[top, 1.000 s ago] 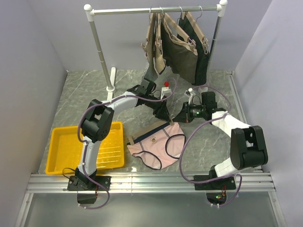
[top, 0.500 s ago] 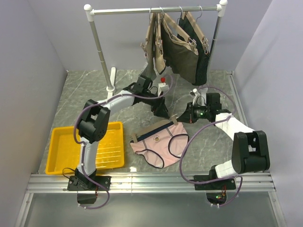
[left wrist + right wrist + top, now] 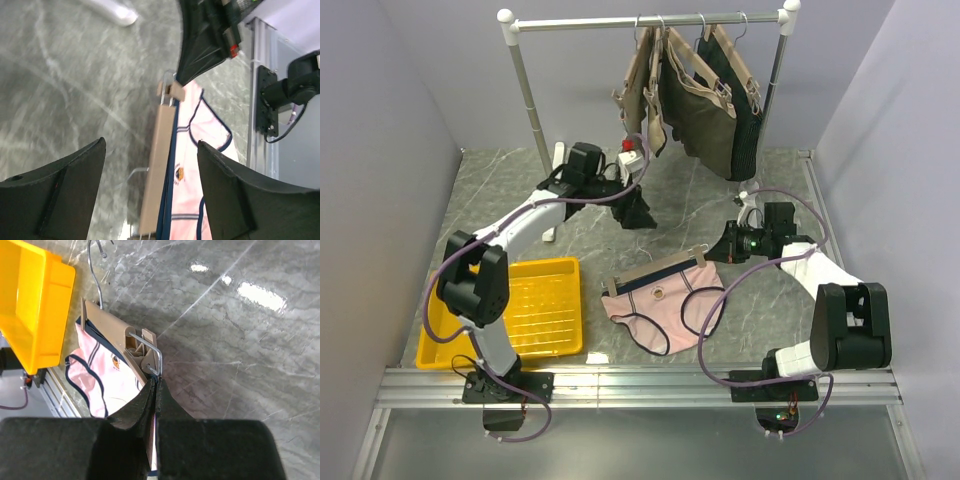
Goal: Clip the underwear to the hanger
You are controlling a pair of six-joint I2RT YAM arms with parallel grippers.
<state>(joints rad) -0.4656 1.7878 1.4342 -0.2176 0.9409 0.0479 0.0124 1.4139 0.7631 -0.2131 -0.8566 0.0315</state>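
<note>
Overhead, my left gripper (image 3: 640, 212) hung wide open and empty, well apart from the hanger (image 3: 655, 272), while my right gripper (image 3: 718, 252) pinched its clip end, probably steadying the underwear (image 3: 660, 308) lying along it, near the yellow tray (image 3: 498, 353). Left wrist: both showed between my 2 spread fingers (image 3: 60, 190), nothing blocking. Right wrist: jaws shut at the clip (image 3: 145, 351).

The desk (image 3: 710, 200) was polished grey marble-look stone, catching glare. The underwear (image 3: 665, 305) looked like soft matt pink cloth, the hanger (image 3: 655, 272) smooth tan plastic, and the tray (image 3: 545, 310) glossy yellow plastic.
</note>
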